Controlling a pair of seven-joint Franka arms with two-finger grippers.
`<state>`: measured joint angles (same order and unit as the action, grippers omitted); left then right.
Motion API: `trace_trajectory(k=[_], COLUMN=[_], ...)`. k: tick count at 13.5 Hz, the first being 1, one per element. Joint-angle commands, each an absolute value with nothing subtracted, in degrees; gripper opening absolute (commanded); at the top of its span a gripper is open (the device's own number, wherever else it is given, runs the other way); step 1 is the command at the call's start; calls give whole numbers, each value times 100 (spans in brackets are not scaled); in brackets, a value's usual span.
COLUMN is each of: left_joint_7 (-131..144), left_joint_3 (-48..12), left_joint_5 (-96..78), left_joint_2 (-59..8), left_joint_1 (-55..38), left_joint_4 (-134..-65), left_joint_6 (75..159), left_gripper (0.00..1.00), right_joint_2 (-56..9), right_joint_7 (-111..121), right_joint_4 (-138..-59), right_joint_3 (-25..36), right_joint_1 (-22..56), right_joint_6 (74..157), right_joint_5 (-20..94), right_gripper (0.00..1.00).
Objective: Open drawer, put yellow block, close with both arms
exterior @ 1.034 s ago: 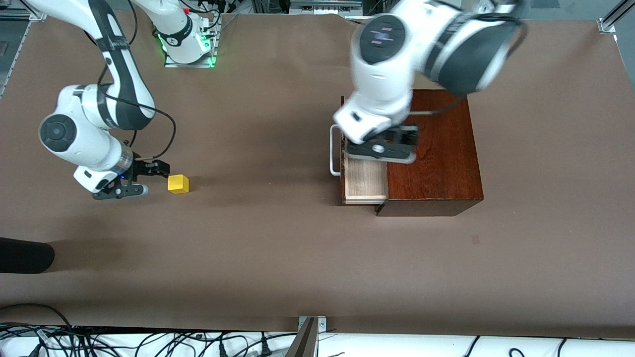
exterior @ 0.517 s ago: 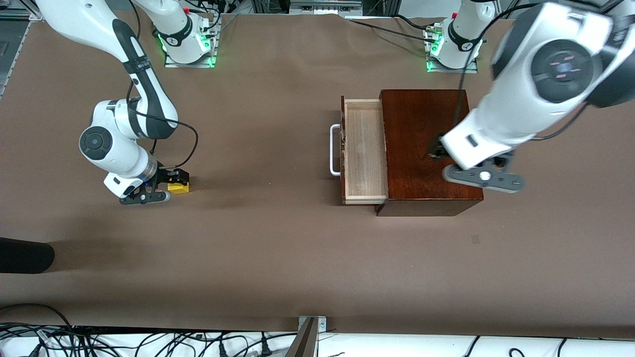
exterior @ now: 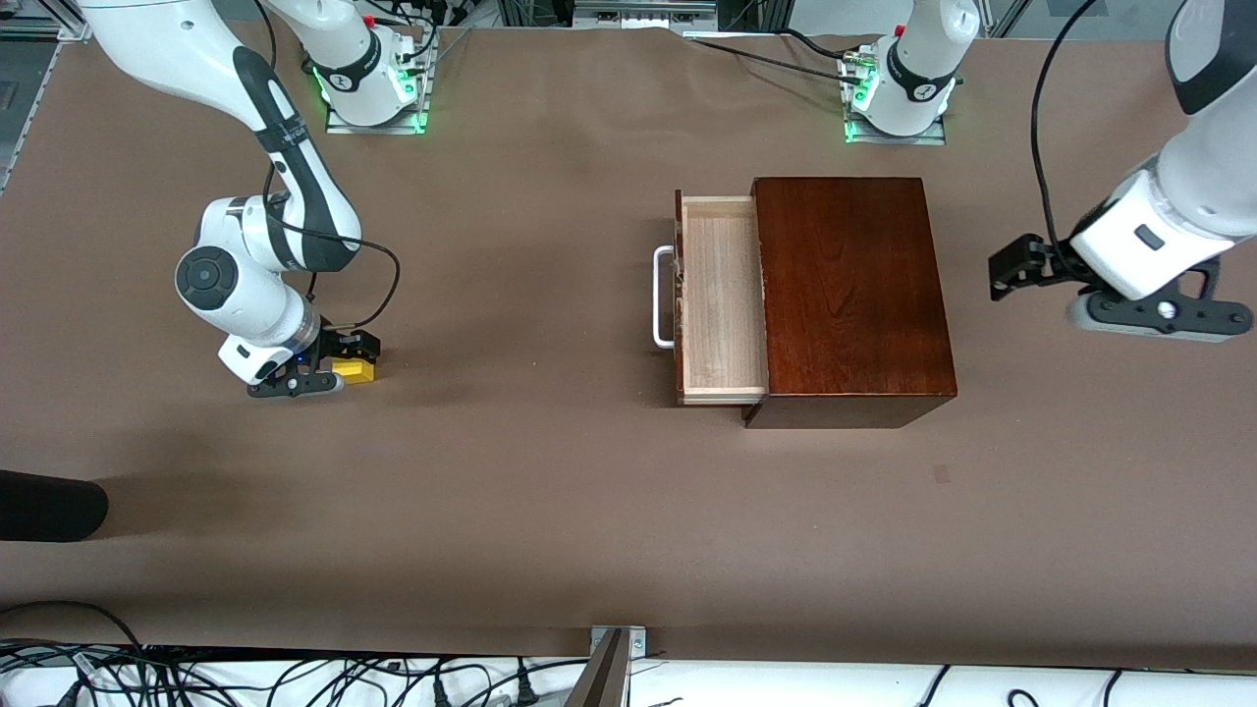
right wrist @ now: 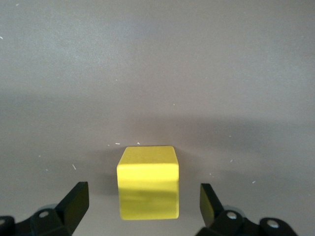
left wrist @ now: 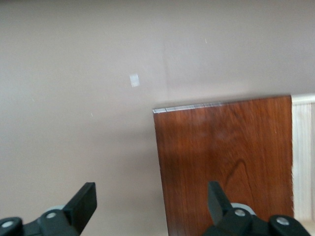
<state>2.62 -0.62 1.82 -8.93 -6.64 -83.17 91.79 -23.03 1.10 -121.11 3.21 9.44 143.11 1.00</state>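
The box (exterior: 852, 285) is dark reddish wood with visible grain and a glossy, polished top. Its drawer (exterior: 722, 295) is pale, unfinished-looking wood, matt, with a smooth white bar handle (exterior: 660, 297). The yellow block (right wrist: 148, 182) has plain, smooth, matt faces. The tabletop (exterior: 550, 471) is a matt brown sheet, faintly speckled. The arms' shells look like glossy white plastic.

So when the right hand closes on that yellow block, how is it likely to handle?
The yellow block looks rigid, with flat plain faces, so the right hand, open around it, should probably get a square, stable pinch. It sits flat on the table, so it is unlikely to roll. Being small, it is probably light, though smooth faces might slip under a weak grip.
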Motion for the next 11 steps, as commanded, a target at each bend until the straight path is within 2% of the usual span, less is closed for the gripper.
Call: trace_trajectory(k=[1, 2, 4, 5, 7, 8, 9, 11], left_joint_7=[176, 167, 132, 175, 141, 115, 106, 97], left_joint_3=[158, 150, 149, 132, 132, 141, 149, 149], left_joint_5=[114, 114, 114, 114, 114, 106, 114, 114], left_joint_2=[402, 317, 168, 150, 149, 141, 115, 97], left_joint_1=[-756, -686, -589, -580, -580, -571, -571, -571], left_joint_4=[-9903, -9905, -9739, -9669, -9650, -9633, -9607, -9563], left_joint_6=[10193, 10169, 9994, 9915, 9738, 9738, 9738, 9738], left_gripper=[100, 100, 100, 100, 100, 100, 100, 100], right_joint_2=[-2320, -2373, -2434, -2443, -2435, -2426, -2391, -2268], right_joint_7=[88, 88, 97, 97, 140, 175, 184, 211], right_joint_4=[-12348, -12401, -12463, -12454, -12393, -12323, -12287, -12130], right_joint_3=[316, 325, 325, 316, 325, 325, 325, 316], right_joint_1=[949, 949, 949, 949, 949, 949, 949, 949], right_joint_6=[14703, 14809, 14950, 14941, 14907, 14898, 14845, 14556], right_joint_5=[193, 193, 193, 193, 193, 185, 185, 167], right_gripper=[100, 97, 80, 64, 21, 5, 0, 0])
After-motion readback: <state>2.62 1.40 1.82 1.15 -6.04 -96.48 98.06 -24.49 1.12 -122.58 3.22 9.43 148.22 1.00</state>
